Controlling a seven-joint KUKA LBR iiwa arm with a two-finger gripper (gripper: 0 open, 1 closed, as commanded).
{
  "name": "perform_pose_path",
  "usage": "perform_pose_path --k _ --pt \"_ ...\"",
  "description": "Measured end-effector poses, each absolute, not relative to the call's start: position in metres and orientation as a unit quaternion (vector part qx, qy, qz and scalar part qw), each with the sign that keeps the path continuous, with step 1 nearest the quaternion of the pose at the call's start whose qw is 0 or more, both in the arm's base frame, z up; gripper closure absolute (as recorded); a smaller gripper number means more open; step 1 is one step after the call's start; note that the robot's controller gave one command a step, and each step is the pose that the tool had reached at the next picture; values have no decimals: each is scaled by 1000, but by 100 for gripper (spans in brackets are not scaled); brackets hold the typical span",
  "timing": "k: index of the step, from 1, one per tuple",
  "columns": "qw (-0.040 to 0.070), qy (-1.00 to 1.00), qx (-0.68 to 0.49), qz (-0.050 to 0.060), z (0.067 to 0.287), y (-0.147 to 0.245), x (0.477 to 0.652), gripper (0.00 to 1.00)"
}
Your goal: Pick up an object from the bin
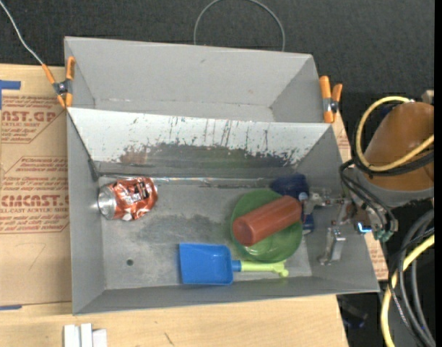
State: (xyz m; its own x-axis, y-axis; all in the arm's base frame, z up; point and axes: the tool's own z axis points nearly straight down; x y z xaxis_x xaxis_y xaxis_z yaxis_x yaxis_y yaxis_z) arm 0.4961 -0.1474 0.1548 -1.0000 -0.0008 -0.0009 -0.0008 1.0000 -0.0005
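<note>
Gripper (329, 226) hangs by bin's right wall (354, 270), beside green plate (275, 250).

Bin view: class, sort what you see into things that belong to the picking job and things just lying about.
Job: gripper, at the right of the bin; nearest it, the red cylinder lying on the green bowl, and a dark blue thing.
Lying about, farther off: crushed red can; blue scoop.

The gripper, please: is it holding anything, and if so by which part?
Nothing appears to be held; the gripper hangs just right of the green bowl and the red cylinder.
</note>
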Motion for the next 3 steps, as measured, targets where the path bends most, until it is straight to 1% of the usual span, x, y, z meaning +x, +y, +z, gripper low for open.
perform_pose_path --k 1,2,3 --pt "0 1000 0 0 155 -147 496 0" --pt "-1 1000 2 2 89 -64 485 0" --pt "0 1000 -11 1 69 -111 499 0"
